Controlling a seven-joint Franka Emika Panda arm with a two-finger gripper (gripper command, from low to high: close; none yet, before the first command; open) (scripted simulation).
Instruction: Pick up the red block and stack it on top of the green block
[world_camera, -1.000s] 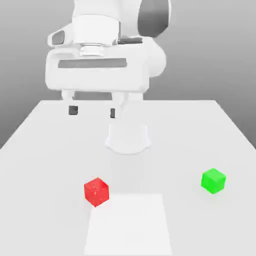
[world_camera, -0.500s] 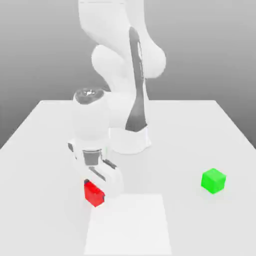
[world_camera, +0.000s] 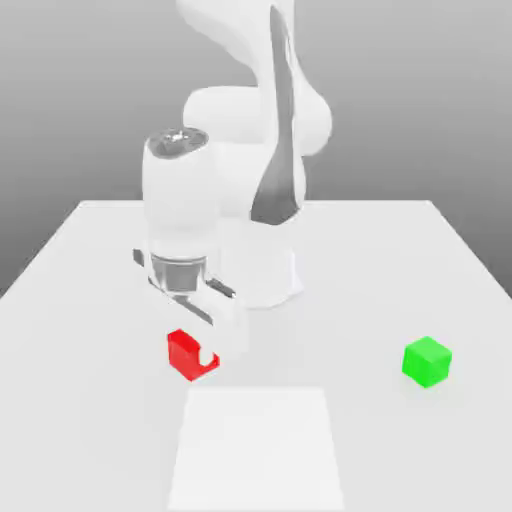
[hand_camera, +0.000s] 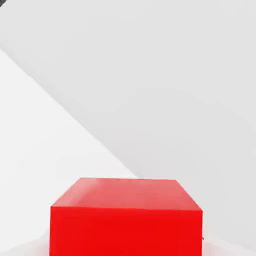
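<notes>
**The claw is squeezing the red block**

From the outside camera, the claw (world_camera: 207, 352) is reaching down and is closed tight around the red block (world_camera: 185, 353). The block is held a little above the bench, toward the near edge, on the exterior view's left side. The green block (world_camera: 427, 361) is waiting well apart, near the same edge but on the exterior view's right. I think the red block is hard and light. Its faces look shiny, so it might be a bit slippery. Two flat sides facing away from each other look like the best place to hold it, and that is where the claw seems to be pressing.

From the hand camera, the red block (hand_camera: 126, 215) is showing a flat top and one flat side. It is a cube, so no side is longer than another. It is held straight, not tipped.
</notes>
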